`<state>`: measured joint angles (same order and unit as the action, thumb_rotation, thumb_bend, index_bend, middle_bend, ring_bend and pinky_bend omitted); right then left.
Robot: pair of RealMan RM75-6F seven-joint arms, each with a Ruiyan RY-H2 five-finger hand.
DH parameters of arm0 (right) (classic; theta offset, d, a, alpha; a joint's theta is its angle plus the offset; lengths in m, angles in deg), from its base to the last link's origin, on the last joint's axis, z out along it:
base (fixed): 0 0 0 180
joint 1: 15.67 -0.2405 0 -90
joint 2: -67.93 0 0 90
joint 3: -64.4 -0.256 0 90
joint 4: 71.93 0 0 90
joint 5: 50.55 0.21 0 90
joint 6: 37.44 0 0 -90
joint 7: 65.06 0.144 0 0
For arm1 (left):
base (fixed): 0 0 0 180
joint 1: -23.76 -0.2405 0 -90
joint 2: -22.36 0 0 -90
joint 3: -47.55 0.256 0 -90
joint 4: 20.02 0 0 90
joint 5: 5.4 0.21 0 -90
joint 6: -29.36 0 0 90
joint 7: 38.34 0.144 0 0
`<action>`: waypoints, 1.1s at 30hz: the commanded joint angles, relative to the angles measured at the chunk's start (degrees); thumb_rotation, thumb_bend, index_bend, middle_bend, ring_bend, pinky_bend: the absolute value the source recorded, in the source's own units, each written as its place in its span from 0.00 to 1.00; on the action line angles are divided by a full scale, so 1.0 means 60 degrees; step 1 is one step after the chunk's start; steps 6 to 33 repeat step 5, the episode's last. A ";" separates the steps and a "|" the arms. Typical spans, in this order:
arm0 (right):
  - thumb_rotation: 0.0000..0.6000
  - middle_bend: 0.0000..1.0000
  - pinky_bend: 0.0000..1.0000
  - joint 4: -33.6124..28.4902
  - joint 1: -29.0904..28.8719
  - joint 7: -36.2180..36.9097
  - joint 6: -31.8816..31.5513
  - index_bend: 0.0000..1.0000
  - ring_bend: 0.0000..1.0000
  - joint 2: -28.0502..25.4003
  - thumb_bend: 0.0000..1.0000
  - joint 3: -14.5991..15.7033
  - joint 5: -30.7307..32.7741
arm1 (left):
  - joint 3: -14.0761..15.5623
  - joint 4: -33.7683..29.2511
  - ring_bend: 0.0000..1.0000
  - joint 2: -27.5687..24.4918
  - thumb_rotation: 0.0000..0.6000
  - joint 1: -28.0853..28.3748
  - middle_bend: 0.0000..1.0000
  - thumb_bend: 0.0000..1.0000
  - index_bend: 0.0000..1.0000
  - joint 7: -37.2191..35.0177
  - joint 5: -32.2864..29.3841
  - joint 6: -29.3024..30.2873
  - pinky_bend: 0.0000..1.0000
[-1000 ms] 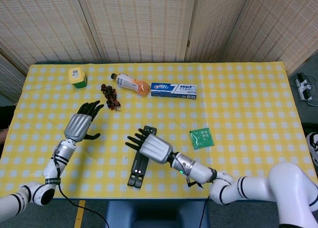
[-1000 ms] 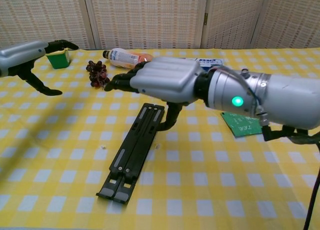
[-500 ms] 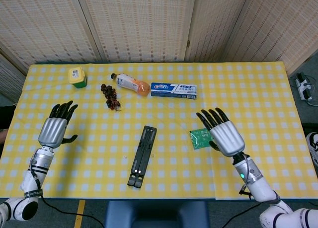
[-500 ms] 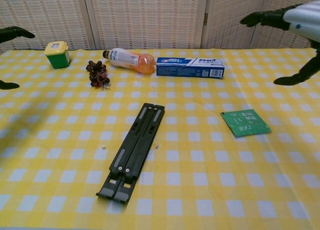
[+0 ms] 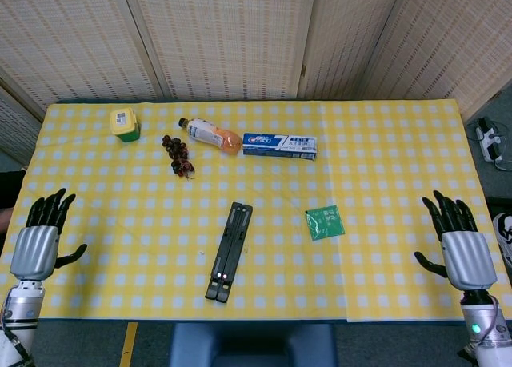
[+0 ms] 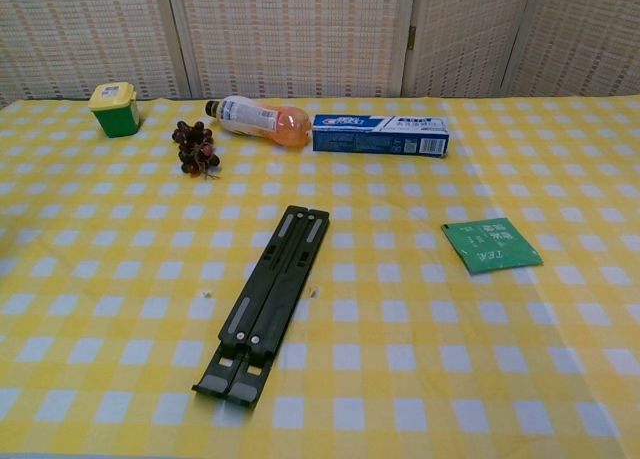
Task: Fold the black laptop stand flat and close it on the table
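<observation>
The black laptop stand lies folded flat and closed on the yellow checked table, its two bars side by side; the chest view shows the stand at centre. My left hand hovers at the table's left front corner, fingers spread, holding nothing. My right hand is at the right front corner, fingers apart and empty. Both hands are far from the stand. Neither hand appears in the chest view.
Along the back stand a green and yellow jar, a bunch of dark grapes, a lying orange drink bottle and a toothpaste box. A green tea packet lies right of the stand.
My right hand left the stand and swung back to the right front corner. My left hand drew back to the left front corner. The stand stays flat where it was.
</observation>
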<state>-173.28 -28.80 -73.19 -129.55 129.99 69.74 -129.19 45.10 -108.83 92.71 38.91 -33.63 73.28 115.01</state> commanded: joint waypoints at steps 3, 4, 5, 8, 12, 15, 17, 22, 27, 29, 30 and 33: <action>1.00 0.00 0.00 0.0836 0.1000 0.1338 -0.0683 0.00 0.02 0.0044 0.23 0.0082 -0.0298 | 0.0357 0.0045 0.00 0.0082 1.00 -0.0700 0.00 0.24 0.02 -0.0342 0.0565 0.0792 0.00; 1.00 0.00 0.00 0.0933 0.1084 0.1440 -0.0675 0.00 0.02 0.0060 0.23 0.0080 -0.0302 | 0.0392 0.0057 0.00 0.0089 1.00 -0.0775 0.00 0.24 0.02 -0.0341 0.0606 0.0842 0.00; 1.00 0.00 0.00 0.1048 0.1160 0.1501 -0.0627 0.00 0.02 0.0076 0.23 0.0077 -0.0321 | 0.0429 0.0062 0.00 0.0092 1.00 -0.0861 0.00 0.24 0.02 -0.0329 0.0635 0.0876 0.00; 1.00 0.00 0.00 0.1048 0.1160 0.1501 -0.0627 0.00 0.02 0.0076 0.23 0.0077 -0.0321 | 0.0429 0.0062 0.00 0.0092 1.00 -0.0861 0.00 0.24 0.02 -0.0329 0.0635 0.0876 0.00; 1.00 0.00 0.00 0.1048 0.1160 0.1501 -0.0627 0.00 0.02 0.0076 0.23 0.0077 -0.0321 | 0.0429 0.0062 0.00 0.0092 1.00 -0.0861 0.00 0.24 0.02 -0.0329 0.0635 0.0876 0.00; 1.00 0.00 0.00 0.1048 0.1160 0.1501 -0.0627 0.00 0.02 0.0076 0.23 0.0077 -0.0321 | 0.0429 0.0062 0.00 0.0092 1.00 -0.0861 0.00 0.24 0.02 -0.0329 0.0635 0.0876 0.00; 1.00 0.00 0.00 0.1048 0.1160 0.1501 -0.0627 0.00 0.02 0.0076 0.23 0.0077 -0.0321 | 0.0429 0.0062 0.00 0.0092 1.00 -0.0861 0.00 0.24 0.02 -0.0329 0.0635 0.0876 0.00; 1.00 0.00 0.00 0.1048 0.1160 0.1501 -0.0627 0.00 0.02 0.0076 0.23 0.0077 -0.0321 | 0.0429 0.0062 0.00 0.0092 1.00 -0.0861 0.00 0.24 0.02 -0.0329 0.0635 0.0876 0.00; 1.00 0.00 0.00 0.1048 0.1160 0.1501 -0.0627 0.00 0.02 0.0076 0.23 0.0077 -0.0321 | 0.0429 0.0062 0.00 0.0092 1.00 -0.0861 0.00 0.24 0.02 -0.0329 0.0635 0.0876 0.00; 1.00 0.00 0.00 0.1048 0.1160 0.1501 -0.0627 0.00 0.02 0.0076 0.23 0.0077 -0.0321 | 0.0429 0.0062 0.00 0.0092 1.00 -0.0861 0.00 0.24 0.02 -0.0329 0.0635 0.0876 0.00; 1.00 0.00 0.00 0.1048 0.1160 0.1501 -0.0627 0.00 0.02 0.0076 0.23 0.0077 -0.0321 | 0.0429 0.0062 0.00 0.0092 1.00 -0.0861 0.00 0.24 0.02 -0.0329 0.0635 0.0876 0.00; 1.00 0.00 0.00 0.1048 0.1160 0.1501 -0.0627 0.00 0.02 0.0076 0.23 0.0077 -0.0321 | 0.0429 0.0062 0.00 0.0092 1.00 -0.0861 0.00 0.24 0.02 -0.0329 0.0635 0.0876 0.00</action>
